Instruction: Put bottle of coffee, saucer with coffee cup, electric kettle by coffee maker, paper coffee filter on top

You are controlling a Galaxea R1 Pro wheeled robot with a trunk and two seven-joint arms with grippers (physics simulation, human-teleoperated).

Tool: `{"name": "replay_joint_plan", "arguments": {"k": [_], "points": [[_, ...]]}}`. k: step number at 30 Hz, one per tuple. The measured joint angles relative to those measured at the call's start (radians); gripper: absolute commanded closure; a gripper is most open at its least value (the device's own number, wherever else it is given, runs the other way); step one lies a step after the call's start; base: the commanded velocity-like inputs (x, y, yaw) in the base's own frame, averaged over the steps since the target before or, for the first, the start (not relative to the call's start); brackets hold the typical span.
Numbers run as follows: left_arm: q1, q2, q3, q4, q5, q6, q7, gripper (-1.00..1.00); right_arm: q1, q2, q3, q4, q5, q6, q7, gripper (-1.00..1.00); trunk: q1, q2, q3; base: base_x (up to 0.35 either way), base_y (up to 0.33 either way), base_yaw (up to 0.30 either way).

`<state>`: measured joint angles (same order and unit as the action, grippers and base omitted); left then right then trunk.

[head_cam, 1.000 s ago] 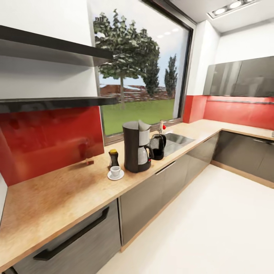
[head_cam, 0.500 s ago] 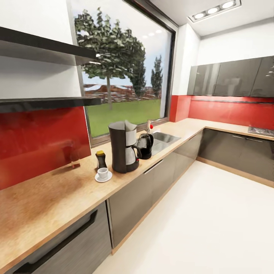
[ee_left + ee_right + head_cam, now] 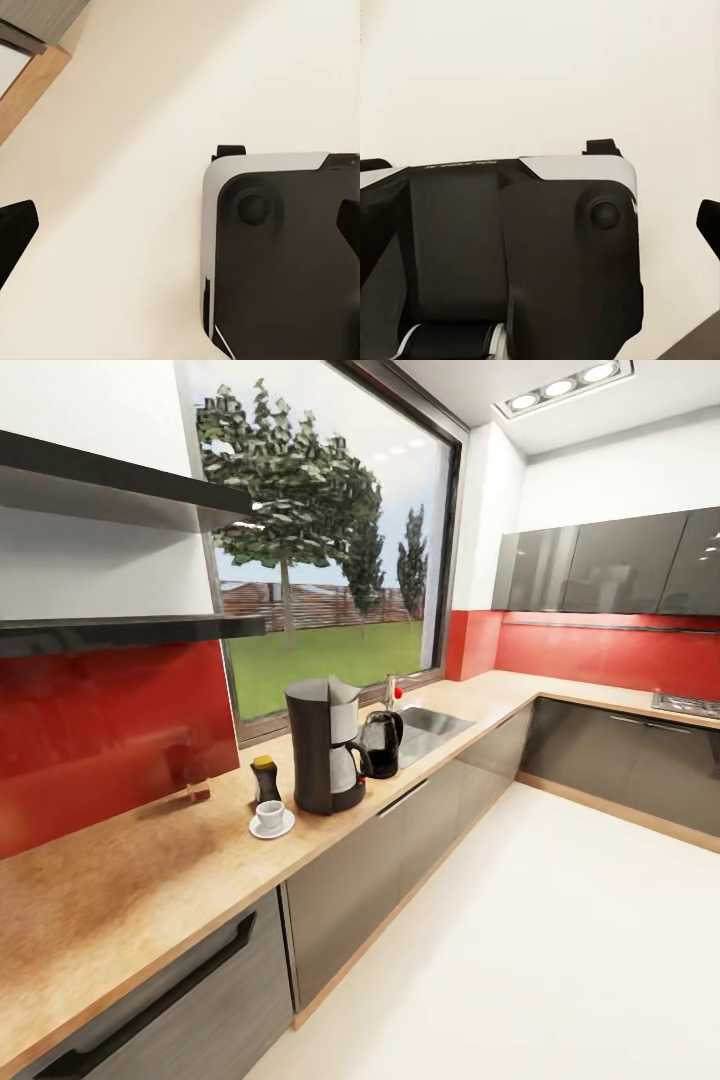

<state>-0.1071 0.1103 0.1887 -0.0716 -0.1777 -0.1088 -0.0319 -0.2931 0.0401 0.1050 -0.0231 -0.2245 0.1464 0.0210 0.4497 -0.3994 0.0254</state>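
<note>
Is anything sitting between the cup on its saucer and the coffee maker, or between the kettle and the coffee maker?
Nothing visible does. In the head view the coffee cup sits on the saucer, with bare countertop between it and the coffee maker. The electric kettle stands close against the maker's other side, and the bottle of coffee stands behind the cup.

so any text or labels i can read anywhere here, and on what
None can be read.
Robot base: a faint line of lettering along its top edge, too blurred to read.
Bottle of coffee: no legible label, too small.
Coffee maker and electric kettle: no markings visible.
</note>
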Motion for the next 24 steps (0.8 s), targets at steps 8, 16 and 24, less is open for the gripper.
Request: {"name": "replay_joint_plan", "arguments": {"k": [8, 16, 24], "points": [[0.003, 0.002, 0.001, 0.001, 0.0, 0.0, 0.0, -1.0, 0.0, -0.003, 0.0, 0.0, -0.002, -0.003, -0.002, -1.0, 0.0, 0.0, 0.0, 0.0, 0.0, 0.0], [0.021, 0.006, 0.002, 0.0, 0.001, -0.007, 0.001, -1.0, 0.0, 0.0, -0.002, -0.007, -0.01, -0.038, -0.001, -1.0, 0.0, 0.0, 0.0, 0.0, 0.0, 0.0], [0.026, 0.002, -0.001, 0.001, 0.002, -0.009, 0.001, -1.0, 0.0, -0.012, -0.001, -0.008, -0.007, -0.154, -0.002, -1.0, 0.0, 0.0, 0.0, 0.0, 0.0, 0.0]]}}
